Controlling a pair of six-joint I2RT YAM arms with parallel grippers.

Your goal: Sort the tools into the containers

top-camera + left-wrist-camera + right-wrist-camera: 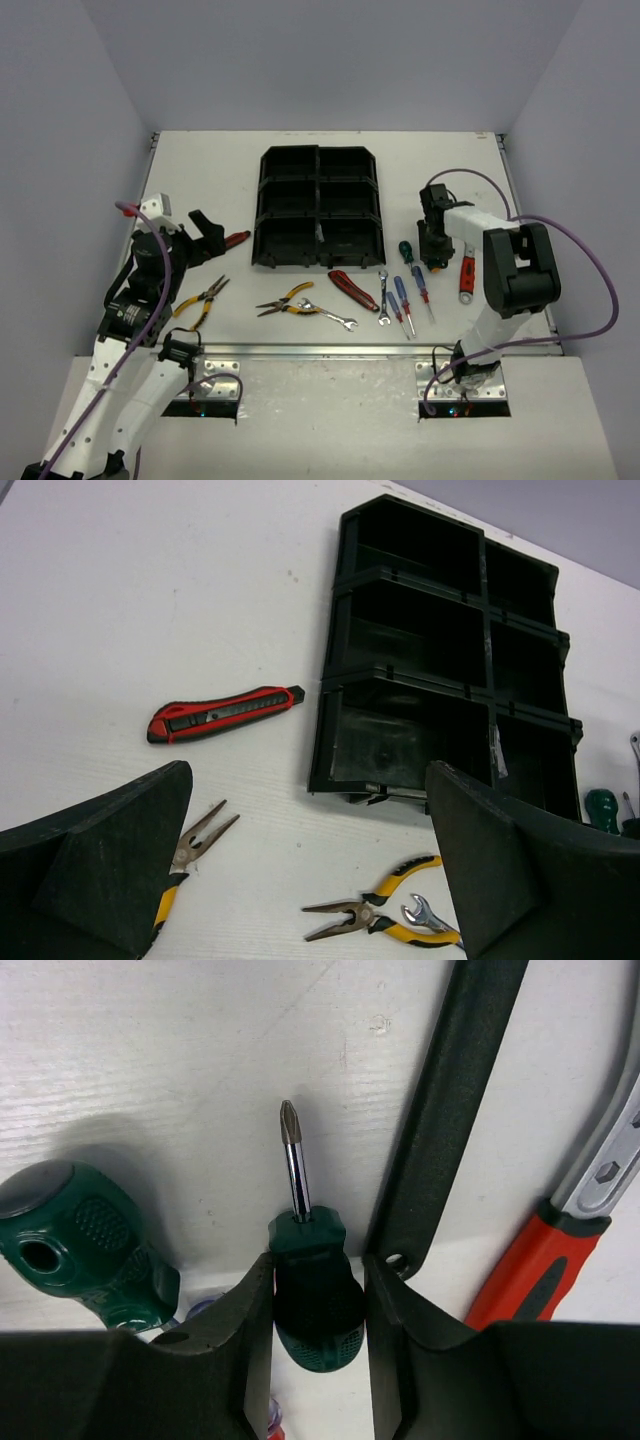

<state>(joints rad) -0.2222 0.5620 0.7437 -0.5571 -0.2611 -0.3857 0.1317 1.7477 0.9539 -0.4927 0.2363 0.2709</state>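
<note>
Right gripper (318, 1265) pinches the stubby green screwdriver (316, 1315). The pads look to touch both sides of its handle, and the tool lies flat on the table (200, 160) with its tip pointing away from the wrist. Left gripper (207, 233) is spread wide and holds nothing, hovering near the red-black utility knife (225, 712), left of the tray (268, 205). No tool shows in any of the 6 compartments, so sorting looks barely started.

Risks for you from here:
- The handle is short and rounded and the pads hold it near its collar end, so it could squirt out or pivot as you lift. Check that it sits firm before you rise.
- The bigger green screwdriver (80, 1235) lies just beside the left finger, so a sideways drift would roll it.
- A black bar (450, 1110) runs right against the other finger. I can't tell what it is, but a skewed lift could drag it, or bump the red-handled adjustable wrench (545, 1260) beyond it.
- The tray is close to this pick, so there's only a short carry, but a weak pinch could still drop the tool short.
</note>
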